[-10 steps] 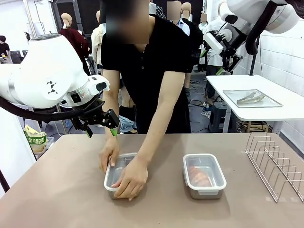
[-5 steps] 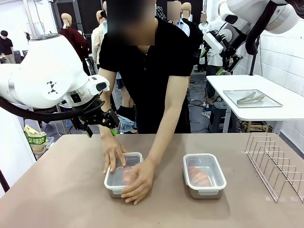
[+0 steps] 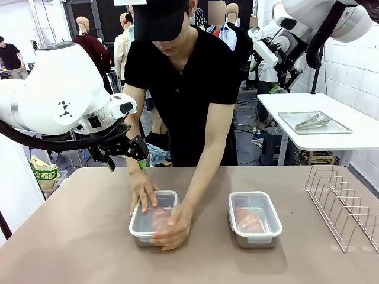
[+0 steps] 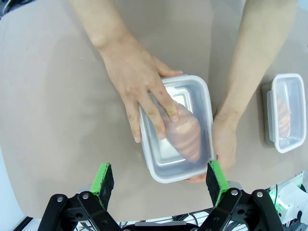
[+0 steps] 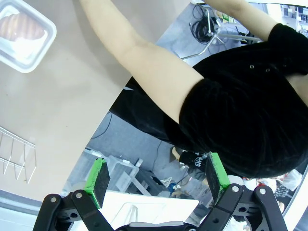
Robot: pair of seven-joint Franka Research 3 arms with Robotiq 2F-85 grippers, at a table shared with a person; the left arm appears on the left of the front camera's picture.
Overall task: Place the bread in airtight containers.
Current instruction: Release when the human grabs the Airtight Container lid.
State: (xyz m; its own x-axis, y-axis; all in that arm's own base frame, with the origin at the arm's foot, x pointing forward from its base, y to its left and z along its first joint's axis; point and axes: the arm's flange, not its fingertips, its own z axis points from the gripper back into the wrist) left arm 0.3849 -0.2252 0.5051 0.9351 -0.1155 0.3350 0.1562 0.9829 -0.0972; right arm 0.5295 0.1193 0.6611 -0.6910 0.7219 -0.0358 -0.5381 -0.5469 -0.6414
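Two steel airtight containers stand on the brown table. A person's hands (image 3: 173, 223) press the clear lid onto the left container (image 3: 153, 220), where a golden bread roll (image 4: 185, 132) shows through the lid (image 4: 192, 98). The right container (image 3: 254, 218) stands lidded with bread (image 3: 249, 220) inside, and appears again as a container (image 4: 286, 111) and as a container (image 5: 21, 33) in the wrist views. My left gripper (image 3: 126, 164) hangs open above the table's far left edge, over the left container (image 4: 159, 166). High at the back right my right gripper (image 3: 282, 81) stands open and holds nothing.
A wire rack (image 3: 343, 207) stands at the table's right edge. Behind it, a white side table carries a flat steel tray (image 3: 340, 127) with tongs (image 3: 312, 122). The person leans over the far edge, both arms reaching across the middle.
The person's hands have shifted on the left container's lid, one moving from its left side onto the top, and the person has bent lower. Neither arm has moved.
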